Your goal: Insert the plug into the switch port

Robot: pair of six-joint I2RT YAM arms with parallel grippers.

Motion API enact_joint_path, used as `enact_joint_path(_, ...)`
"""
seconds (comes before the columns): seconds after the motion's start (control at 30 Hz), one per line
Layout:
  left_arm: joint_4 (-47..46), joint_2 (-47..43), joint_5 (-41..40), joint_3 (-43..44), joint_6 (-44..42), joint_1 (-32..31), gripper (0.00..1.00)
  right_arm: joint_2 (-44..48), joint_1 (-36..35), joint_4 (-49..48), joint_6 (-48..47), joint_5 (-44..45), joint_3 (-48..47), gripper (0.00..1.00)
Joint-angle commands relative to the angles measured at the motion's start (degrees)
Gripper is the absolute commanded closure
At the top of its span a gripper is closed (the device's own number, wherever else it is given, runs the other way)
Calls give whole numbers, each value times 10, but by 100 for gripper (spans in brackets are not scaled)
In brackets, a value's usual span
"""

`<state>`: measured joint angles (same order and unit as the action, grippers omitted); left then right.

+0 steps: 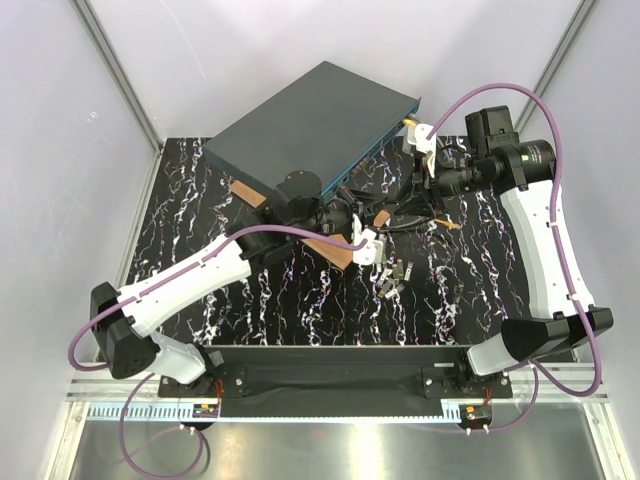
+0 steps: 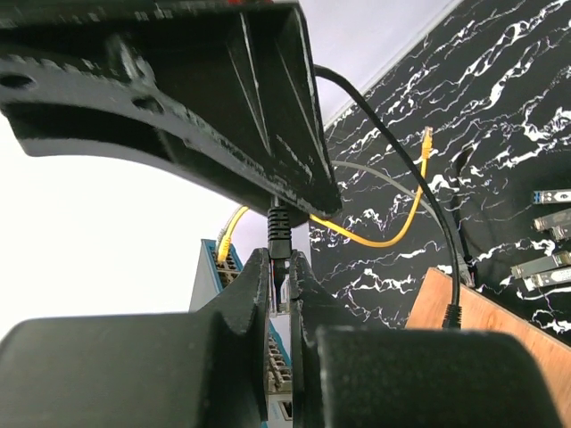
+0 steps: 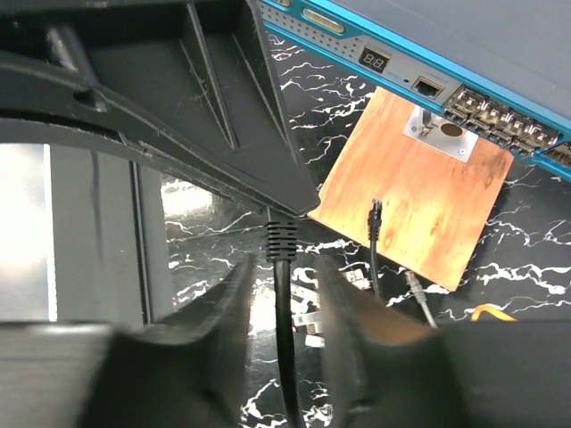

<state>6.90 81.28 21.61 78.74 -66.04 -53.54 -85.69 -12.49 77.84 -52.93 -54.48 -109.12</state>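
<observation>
Yellowish plug (image 2: 426, 136) on white-veined black tabletop (image 2: 508, 98); left claw (image 2: 279, 272) pressed together, right claw (image 3: 285, 276) spread

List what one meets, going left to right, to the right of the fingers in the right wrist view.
Black cable tip on the wooden board → grey cable tip below the board's edge → orange-yellow cable at the bottom edge.

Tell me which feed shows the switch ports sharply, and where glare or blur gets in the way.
Top external: even light, sharp, but the switch ports are tiny. Left wrist: white blowout behind the left fingers, the switch only a sliver. Right wrist: ports crisp; right fingers blurred up close, washed-out patch at left.
</observation>
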Motion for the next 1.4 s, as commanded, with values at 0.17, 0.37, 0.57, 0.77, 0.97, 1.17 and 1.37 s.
enact_joint_path(0.17,-24,-26,13,-15,-30,3,100,7,-3,161,5,-8,-23,58)
enact_joint_path(0.37,-35,-25,19,-10,-27,3,100,4,-3,161,4,-5,-9,64)
enact_joint_path(0.57,-31,-28,12,-15,-30,3,85,1,-3,159,0,-11,-17,100)
enact_joint_path(0.77,-2,-33,-33,54,127,3,32,25,34,3,98,65,15,100)
enact_joint_path(0.97,70,-33,-60,146,324,40,27,46,100,-224,150,192,71,100)
enact_joint_path(1.17,110,-8,-108,183,454,94,25,33,100,-427,153,258,155,100)
enact_joint_path(1.37,155,35,-82,234,558,157,24,-27,100,-526,174,271,139,100)
